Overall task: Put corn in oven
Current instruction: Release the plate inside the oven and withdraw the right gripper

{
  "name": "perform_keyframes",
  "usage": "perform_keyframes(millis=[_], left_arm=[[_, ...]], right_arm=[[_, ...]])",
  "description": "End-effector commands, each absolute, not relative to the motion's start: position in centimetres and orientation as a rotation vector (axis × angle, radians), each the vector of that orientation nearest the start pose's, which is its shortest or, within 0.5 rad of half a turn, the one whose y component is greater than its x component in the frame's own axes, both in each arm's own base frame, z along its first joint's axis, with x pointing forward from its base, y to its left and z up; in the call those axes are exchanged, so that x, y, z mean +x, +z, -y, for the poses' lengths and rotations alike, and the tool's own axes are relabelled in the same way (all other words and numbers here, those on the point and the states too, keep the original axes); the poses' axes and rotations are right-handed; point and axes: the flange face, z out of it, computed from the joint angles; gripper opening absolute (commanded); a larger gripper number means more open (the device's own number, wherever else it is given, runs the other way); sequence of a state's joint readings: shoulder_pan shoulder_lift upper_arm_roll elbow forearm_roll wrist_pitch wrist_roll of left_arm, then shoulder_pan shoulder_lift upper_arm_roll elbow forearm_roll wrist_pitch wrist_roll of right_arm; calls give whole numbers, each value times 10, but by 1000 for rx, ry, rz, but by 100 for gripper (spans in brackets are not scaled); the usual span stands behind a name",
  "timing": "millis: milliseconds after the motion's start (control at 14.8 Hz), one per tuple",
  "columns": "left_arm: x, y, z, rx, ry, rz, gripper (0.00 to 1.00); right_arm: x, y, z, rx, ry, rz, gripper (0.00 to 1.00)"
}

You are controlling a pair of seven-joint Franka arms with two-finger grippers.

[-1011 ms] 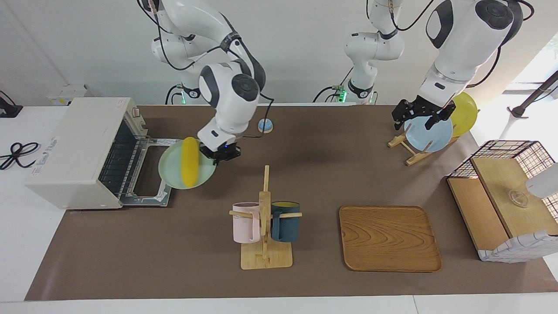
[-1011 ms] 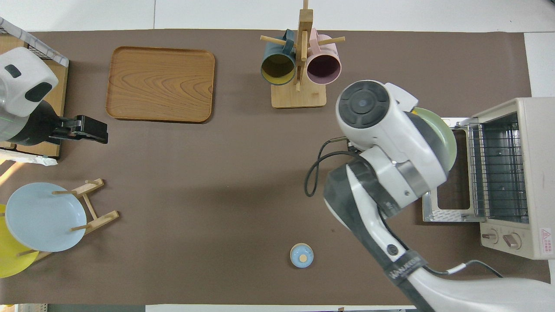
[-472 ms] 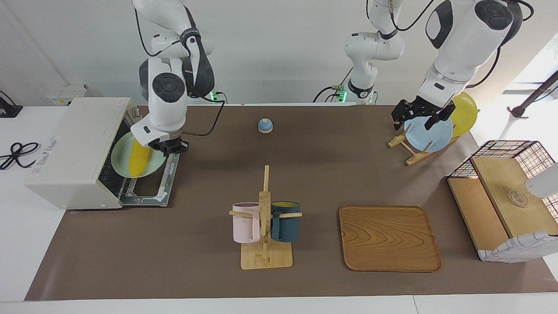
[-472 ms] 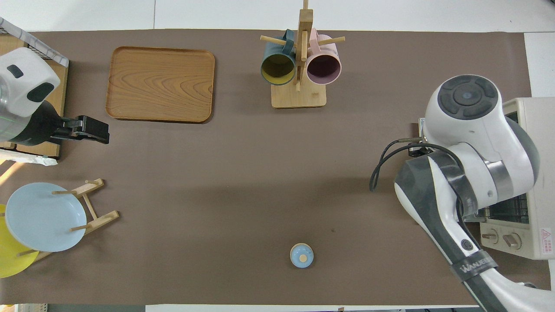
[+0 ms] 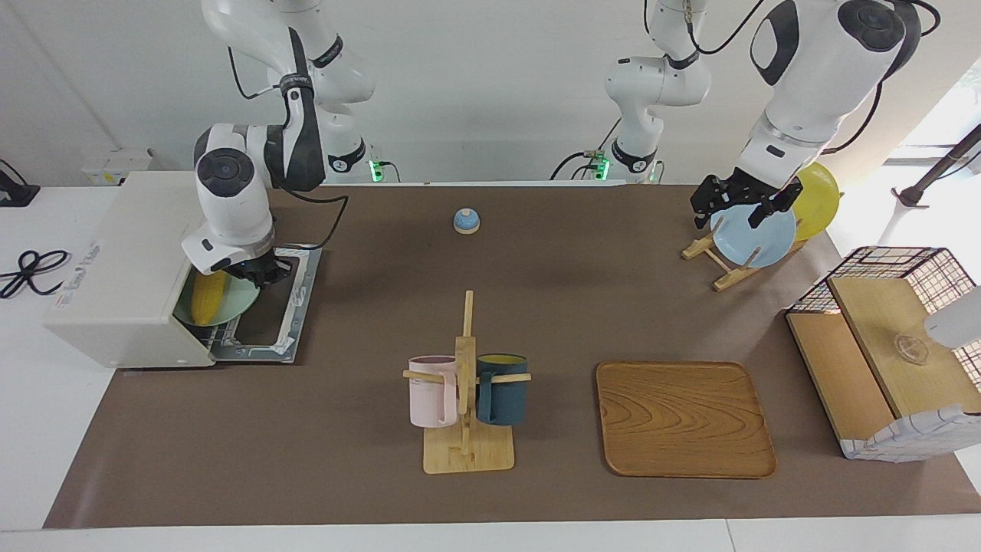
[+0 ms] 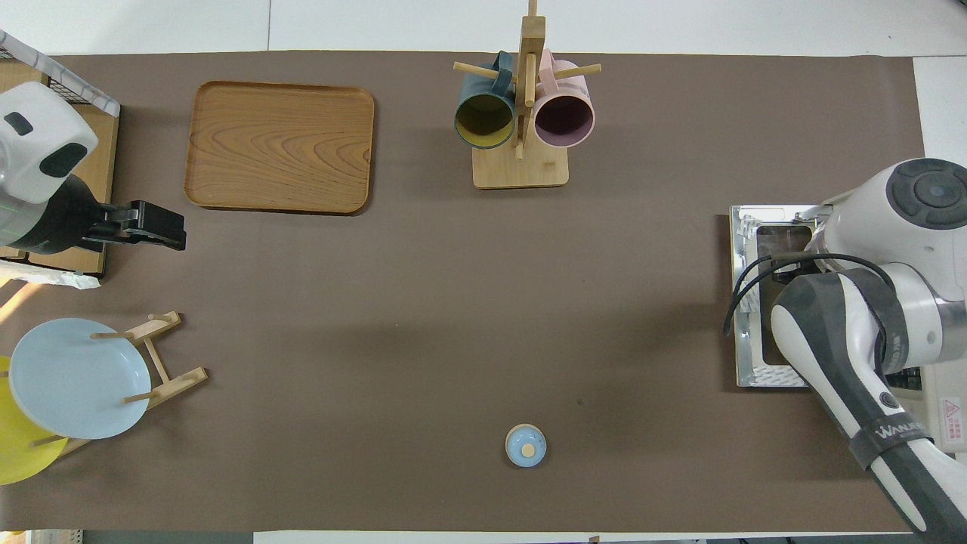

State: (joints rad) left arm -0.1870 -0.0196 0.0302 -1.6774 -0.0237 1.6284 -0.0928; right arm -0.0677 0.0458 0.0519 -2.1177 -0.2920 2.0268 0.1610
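— Two arms, one long table under a brown mat (image 5: 536,307), white wall at the robots' end. Where's the corn (image 5: 208,296)?

— On a pale green plate (image 5: 244,297) that sits partly inside the oven (image 5: 126,261), over the lowered door (image 5: 268,330). The right gripper (image 5: 257,274) is clenched on that plate's rim.

— And the other one?

— The left gripper (image 5: 739,205) hangs high between the blue plate (image 5: 752,238) in its wooden rack and the wooden tray, jaws spread, holding nothing. A yellow plate (image 5: 816,198) stands just beside the blue one.

— What else is on the mat?

— A mug stand (image 5: 467,429) with a pink and a dark blue mug, a wooden tray (image 5: 682,418) beside it, a small blue bell (image 5: 467,221) nearer the robots, and a wood-and-wire box (image 5: 881,345) at the left arm's end.
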Motion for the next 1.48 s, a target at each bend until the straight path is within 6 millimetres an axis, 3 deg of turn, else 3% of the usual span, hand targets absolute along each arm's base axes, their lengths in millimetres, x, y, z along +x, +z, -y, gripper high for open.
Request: perform_keyframes(millis=[0,539,674,1011,1213,1415], left_arm=[[540,595,83,-3169,54,-97,100],[540,595,82,-3169,52,-94,100],[540,595,82,-3169,52,-94,100],[540,595,82,-3169,54,-94,100],[540,595,82,-3169,52,-94,100],[540,595,82,-3169,52,-94,100]], right_arm=[[521,388,32,-3373,183,34,0],[522,388,36,-3371,161,33,3],[522,388,48,-3370,163,2,3],[523,388,45,-3365,161,1,35],[530,397,39,-3352,143,-11,36],[545,420,8,-3336,139,31,36]])
